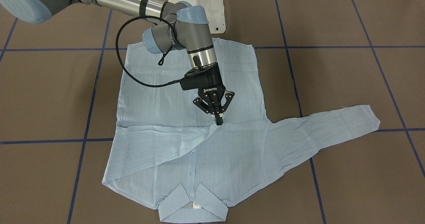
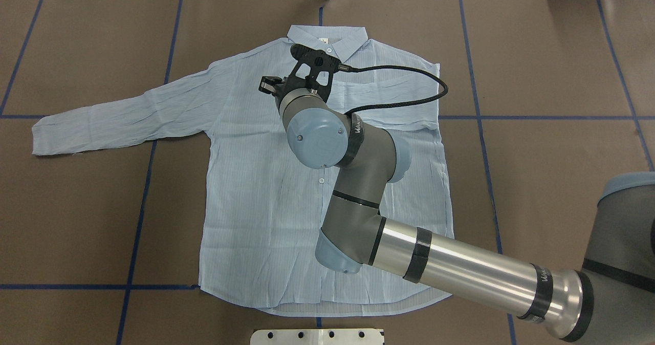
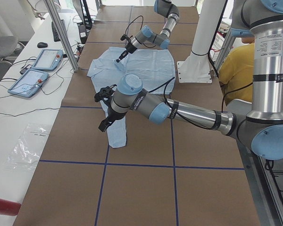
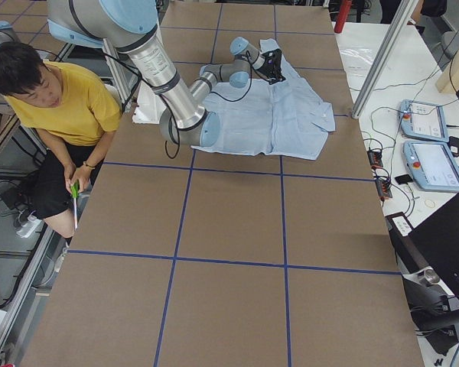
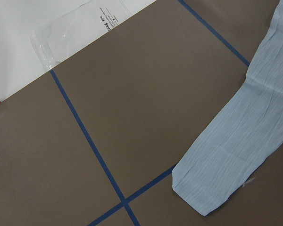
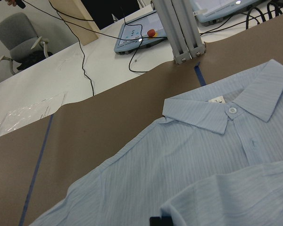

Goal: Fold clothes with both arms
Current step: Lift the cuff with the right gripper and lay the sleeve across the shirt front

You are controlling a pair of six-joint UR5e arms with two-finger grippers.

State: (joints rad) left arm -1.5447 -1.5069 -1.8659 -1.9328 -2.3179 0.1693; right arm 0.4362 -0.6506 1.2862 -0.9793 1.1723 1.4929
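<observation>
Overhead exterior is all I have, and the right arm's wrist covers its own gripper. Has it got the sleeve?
Observer: Yes. In the front-facing view the right gripper is shut on the cuff of the sleeve folded across the shirt.
Operator: And the left one? It's outside my frame.
Observer: The left gripper hangs above the other sleeve, which lies flat on the table. It is open.

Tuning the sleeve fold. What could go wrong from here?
Right pincer pinches only the tip of the folded sleeve; the thin fabric may slip out or land bunched.
</observation>
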